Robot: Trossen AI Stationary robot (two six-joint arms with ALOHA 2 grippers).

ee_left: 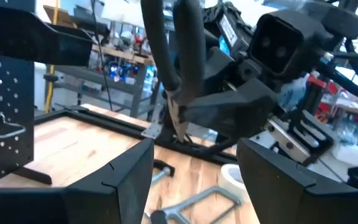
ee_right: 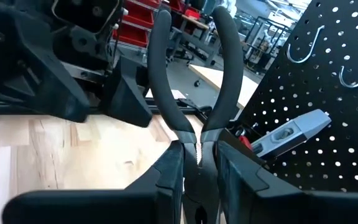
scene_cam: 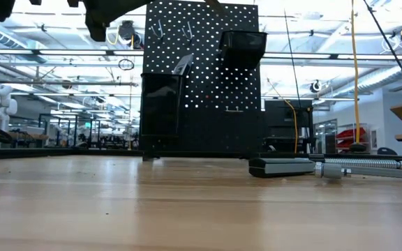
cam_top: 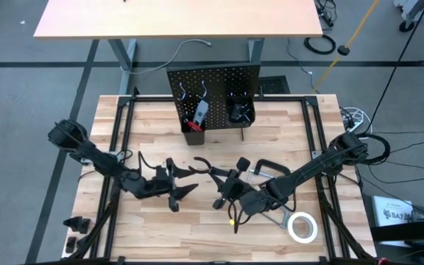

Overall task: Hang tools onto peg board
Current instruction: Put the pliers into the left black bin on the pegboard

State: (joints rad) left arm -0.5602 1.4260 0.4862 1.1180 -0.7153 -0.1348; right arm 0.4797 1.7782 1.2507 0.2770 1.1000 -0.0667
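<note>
Right gripper [ee_right: 191, 168], mid-bench, jaws clamped on the dark-handled pliers [ee_right: 188, 81], handles pointing up, clear of the bench [cam_top: 146, 228]. Left gripper [cam_top: 185, 177] faces it just beside, jaws apart, empty. Peg board [cam_top: 216, 85] stands at far edge; white tape roll [cam_top: 302, 227] lies near right arm.

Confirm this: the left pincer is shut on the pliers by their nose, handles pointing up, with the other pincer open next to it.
Wrong arm. The right pincer is shut on the pliers by their nose, handles up, as the right wrist view shows. The left pincer is the open one beside it.
</note>
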